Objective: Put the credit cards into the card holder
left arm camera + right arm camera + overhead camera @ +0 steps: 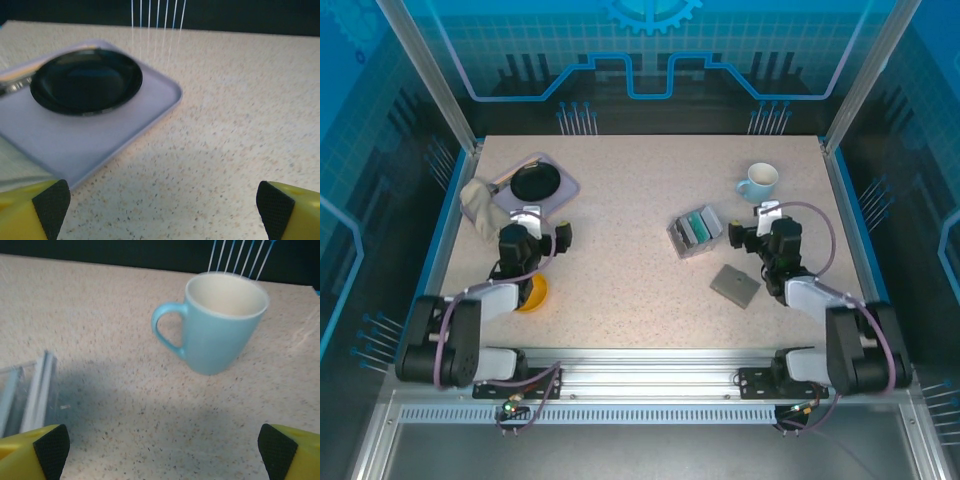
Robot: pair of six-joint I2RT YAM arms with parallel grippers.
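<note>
The credit cards (701, 224) stand on edge, teal, inside a clear slotted box (680, 240). The box sits just beyond the card holder (735, 285) and a little to its left. The card holder itself lies flat and grey, and it looks shut.

The right fingers (50, 447) hang beyond the card holder, spread wide with nothing between them, facing a blue mug (220, 322) that stands farther beyond. The left fingers (50, 207) are well to the card holder's left, also wide apart and empty. They look at a lilac tray (150, 115) carrying a black dish (85, 82).

Likely trouble:
- The cards are thin and packed close, so the fingers may catch two at once or drag the light box along.
- The card holder seems closed and must be opened first. On this smooth surface it would probably skid rather than unfold unless the other arm pins it.
- A card pinched by its edge could twist or slip.
- The mug is near enough for the right arm to clip it on a swing.

The surface (620, 300) is pale speckled stone-look with a blue rim, and a crumpled cloth (478, 205) lies beside the tray. Around it are clear panels, metal posts and blue grid-patterned walls.
</note>
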